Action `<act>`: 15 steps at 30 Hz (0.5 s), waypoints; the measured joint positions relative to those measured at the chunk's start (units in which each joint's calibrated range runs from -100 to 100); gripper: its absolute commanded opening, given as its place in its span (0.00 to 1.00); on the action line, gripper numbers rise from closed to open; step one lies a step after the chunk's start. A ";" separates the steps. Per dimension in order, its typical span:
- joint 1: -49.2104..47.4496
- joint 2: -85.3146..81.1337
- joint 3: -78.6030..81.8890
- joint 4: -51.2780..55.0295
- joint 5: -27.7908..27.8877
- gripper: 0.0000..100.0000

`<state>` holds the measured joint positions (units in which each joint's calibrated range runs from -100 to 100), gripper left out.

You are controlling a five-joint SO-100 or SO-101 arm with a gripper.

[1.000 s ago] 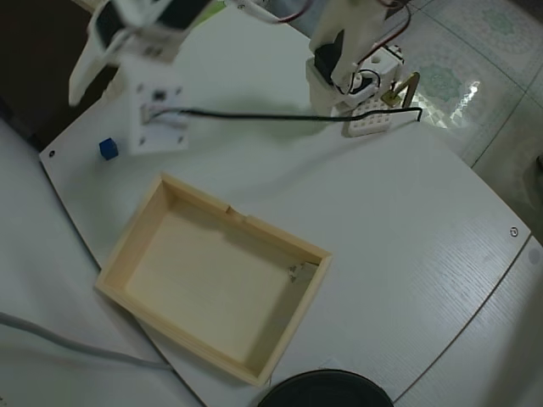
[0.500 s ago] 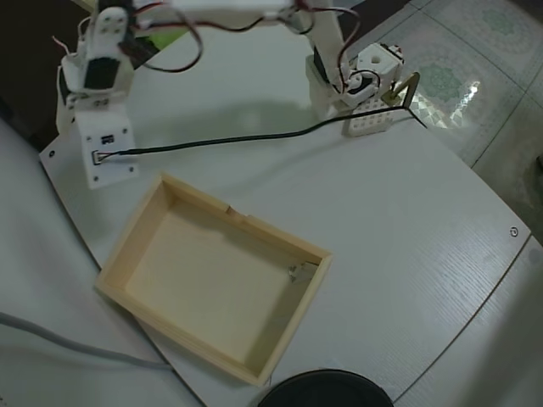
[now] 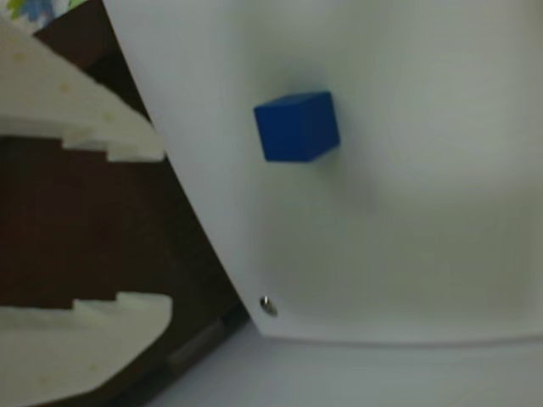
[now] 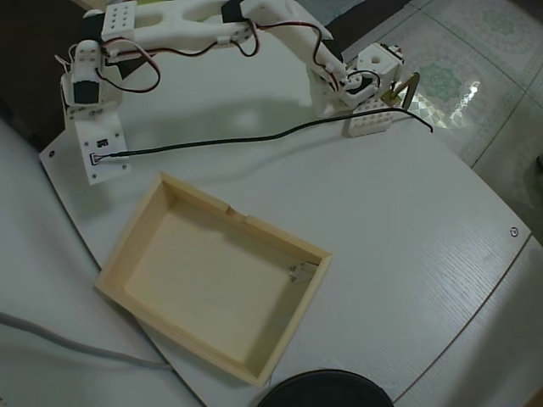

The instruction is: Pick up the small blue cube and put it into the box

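Note:
The small blue cube lies on the white table near its left corner in the wrist view. My gripper is open, and its two white fingers reach in from the left edge, past the table's rim. The cube sits to the right of the fingertips, level with the upper one, not between them. In the overhead view the outstretched arm and its wrist plate hang over that corner and hide the cube. The box, a shallow pale wooden tray, is empty and lies below and to the right of the wrist.
A black cable runs from the wrist across to the arm's base, beside a white perforated block. A screw marks the table corner. A dark round object sits at the bottom edge, a grey cable at lower left.
The arm has swung further left and stretched out over the table's left corner. The blue cube, visible in the overhead view a second ago, is now covered by the wrist.

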<state>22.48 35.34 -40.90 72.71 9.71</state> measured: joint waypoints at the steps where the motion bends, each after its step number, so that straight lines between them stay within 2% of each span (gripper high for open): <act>1: 0.22 0.51 -0.18 0.00 0.32 0.15; 15: 1.18 8.63 -0.54 0.00 2.74 0.15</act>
<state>23.66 43.97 -41.45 72.71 12.45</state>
